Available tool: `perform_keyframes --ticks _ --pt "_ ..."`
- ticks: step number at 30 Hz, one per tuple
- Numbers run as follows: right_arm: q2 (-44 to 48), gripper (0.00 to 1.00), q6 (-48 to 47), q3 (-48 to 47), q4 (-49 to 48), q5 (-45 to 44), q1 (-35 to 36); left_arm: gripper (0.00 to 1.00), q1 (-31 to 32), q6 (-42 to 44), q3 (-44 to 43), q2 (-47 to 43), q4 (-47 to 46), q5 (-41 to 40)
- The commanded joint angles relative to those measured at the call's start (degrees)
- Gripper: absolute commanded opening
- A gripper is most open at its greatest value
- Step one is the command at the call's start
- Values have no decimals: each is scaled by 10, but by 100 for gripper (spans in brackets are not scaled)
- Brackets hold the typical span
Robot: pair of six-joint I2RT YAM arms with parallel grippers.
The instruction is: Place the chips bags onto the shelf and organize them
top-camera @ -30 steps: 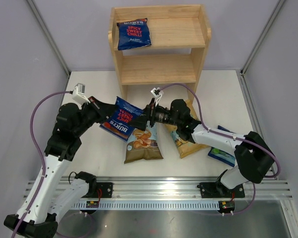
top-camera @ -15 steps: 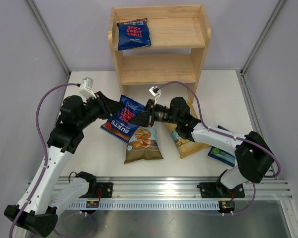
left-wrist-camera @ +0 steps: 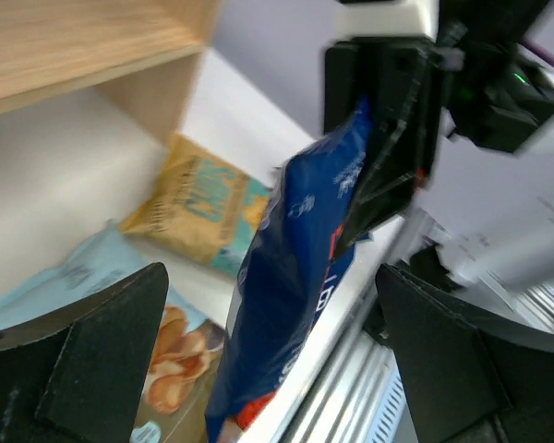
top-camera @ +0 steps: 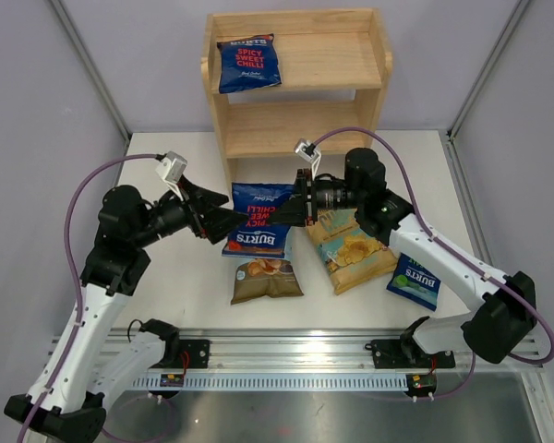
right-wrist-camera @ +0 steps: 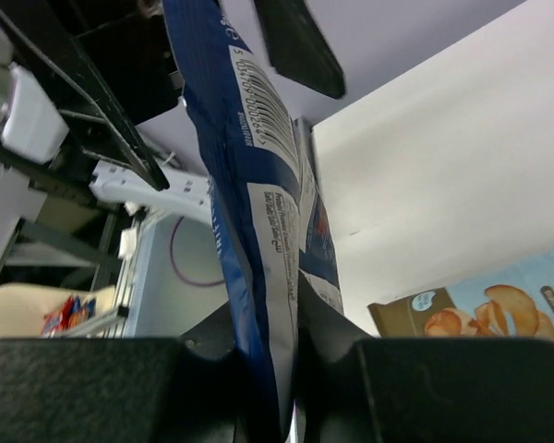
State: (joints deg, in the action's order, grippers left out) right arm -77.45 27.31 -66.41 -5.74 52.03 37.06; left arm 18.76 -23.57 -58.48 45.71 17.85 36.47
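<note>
Right gripper (top-camera: 292, 210) clamps Burts bag (top-camera: 261, 220); left gripper (top-camera: 229, 209) gapes empty
Cassava bag (top-camera: 266, 277) lies below both; shelf (top-camera: 295, 129) just beyond, 2nd Burts bag (top-camera: 248, 63) on its top tier.

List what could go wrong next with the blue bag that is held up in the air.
1. The right pincer pinches the Burts bag by one edge only, so the crinkly bag could slip or swing.
2. The left pincer stands open close by the bag's other edge, and carrying the bag off could snag it there.
3. The shelf has raised rims that a hanging bag might catch.
</note>
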Motion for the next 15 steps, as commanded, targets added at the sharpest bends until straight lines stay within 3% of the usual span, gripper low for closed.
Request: perform_keyframes --ticks 1,6,8,13,15 --pt "28 22 -76 -55 133 97 3 99 3 -15 22 6 -142 189" --pt "37 22 -81 -82 164 121 3 99 18 -46 24 41 -176 239" --pt "27 22 -87 -100 179 127 2 91 35 -37 15 48 -171 237" --pt "19 22 -96 -120 208 116 2 58 68 -7 -12 77 -117 216" --pt "18 22 -100 -129 221 107 2 40 77 -3 -15 79 -108 208"
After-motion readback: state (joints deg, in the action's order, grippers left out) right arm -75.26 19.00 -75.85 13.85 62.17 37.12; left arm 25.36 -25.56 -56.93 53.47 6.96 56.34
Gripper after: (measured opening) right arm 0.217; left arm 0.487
